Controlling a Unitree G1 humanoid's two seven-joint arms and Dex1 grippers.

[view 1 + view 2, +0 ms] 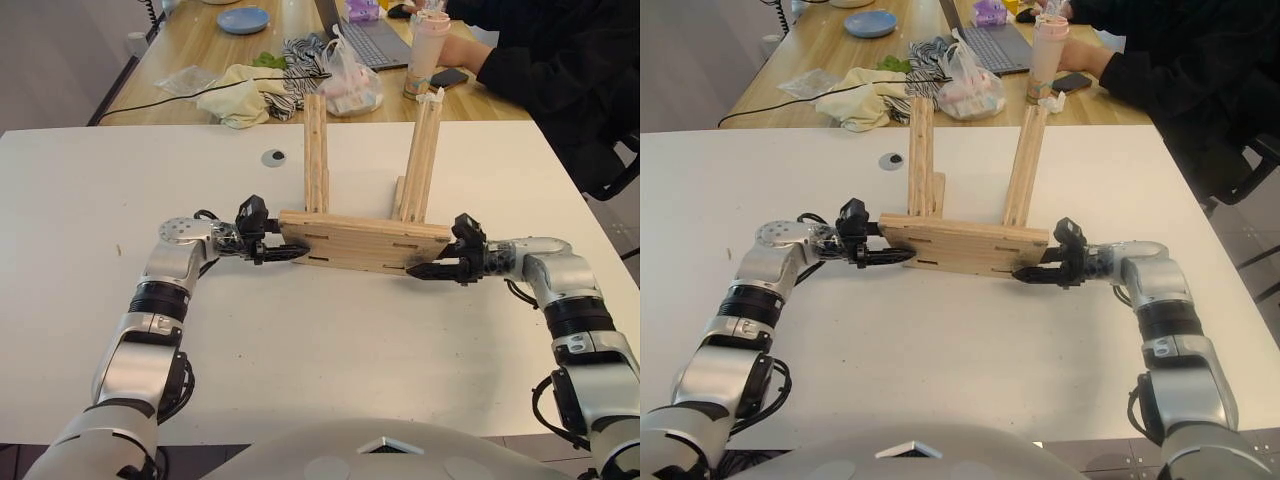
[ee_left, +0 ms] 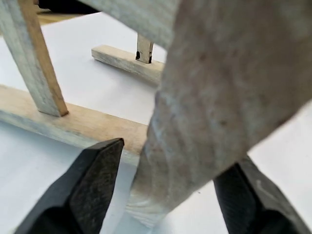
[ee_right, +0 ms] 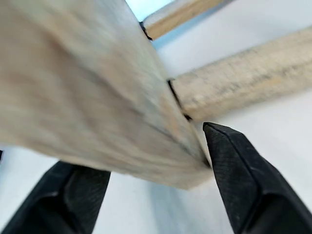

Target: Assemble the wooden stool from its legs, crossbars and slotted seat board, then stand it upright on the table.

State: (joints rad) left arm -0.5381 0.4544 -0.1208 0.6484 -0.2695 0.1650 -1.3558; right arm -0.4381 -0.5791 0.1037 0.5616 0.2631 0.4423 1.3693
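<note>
left gripper [image 1: 292, 252]: sitting at the left end of the board [image 1: 365, 243], fingers [image 2: 83, 190] spread wide and straddling the corner. A sliver of table is showing between one finger and the wood (so no pinch there).
right gripper [image 1: 420, 270]: parking at the board's lower right corner, level with the left gripper across the board. It is not clamping there yet.
board: standing on its long edge right between the two grippers, each end meeting one of them, and its slotted face is leaning toward the robot.
legs [image 1: 316, 150]: running straight away from both grippers, out of the board's far face. One [image 2: 73, 124] is lying flat on the table just past the left gripper's fingers.
crossbar [image 2: 36, 63]: rising off that flat leg, a little beyond the left gripper.
stool [image 1: 970, 200]: looking put together but lying on its side ahead of the grippers, not yet standing upright.
table [image 1: 300, 380]: white, carrying the stool. A small dark disc [image 1: 273, 157] is sitting beyond the left gripper, beside the left-hand legs.
far desk: past the legs' ends, well away from both grippers, a heap of cloth [image 1: 240, 95] and a bag [image 1: 350, 90] are lying.
</note>
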